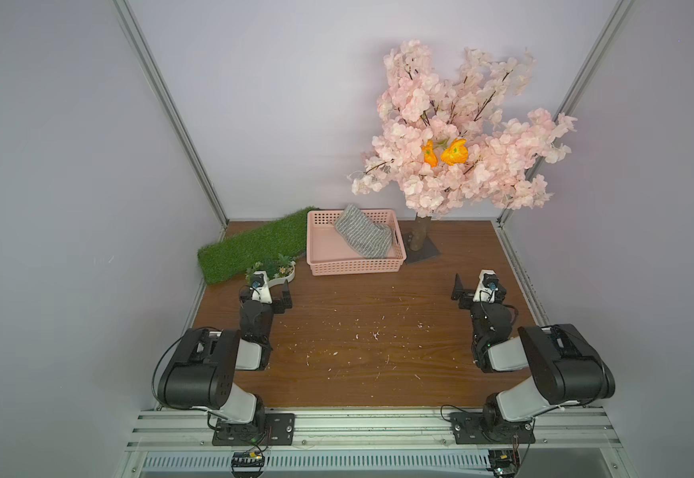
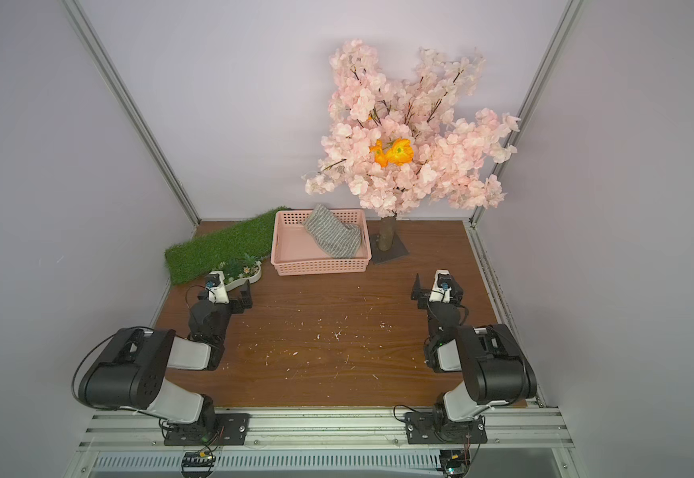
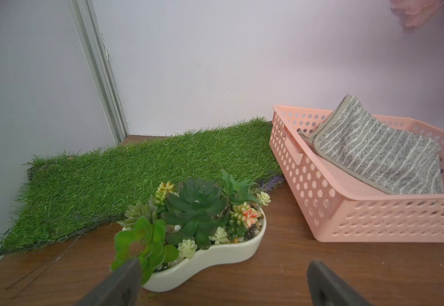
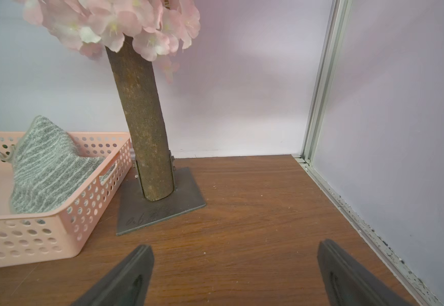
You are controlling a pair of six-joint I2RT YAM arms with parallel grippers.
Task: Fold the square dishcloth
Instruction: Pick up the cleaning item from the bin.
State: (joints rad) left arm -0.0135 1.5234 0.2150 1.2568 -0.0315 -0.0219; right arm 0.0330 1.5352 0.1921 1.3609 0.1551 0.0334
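Grey-striped, the square dishcloth [image 1: 362, 236] lay bunched in the pink basket [image 1: 353, 268], one corner above its far rim; the left gripper [image 3: 225, 265] and right gripper [image 4: 235, 249] hung well short of it, jaws spread and empty. A pinch could have caught both layers (it looked doubled over) or dragged the basket, and the left gripper might have clipped the succulent planter [image 3: 215, 254].

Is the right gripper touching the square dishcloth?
Apart. In a top view the right gripper hangs over the table, and the square dishcloth lies in the pink basket, well away.
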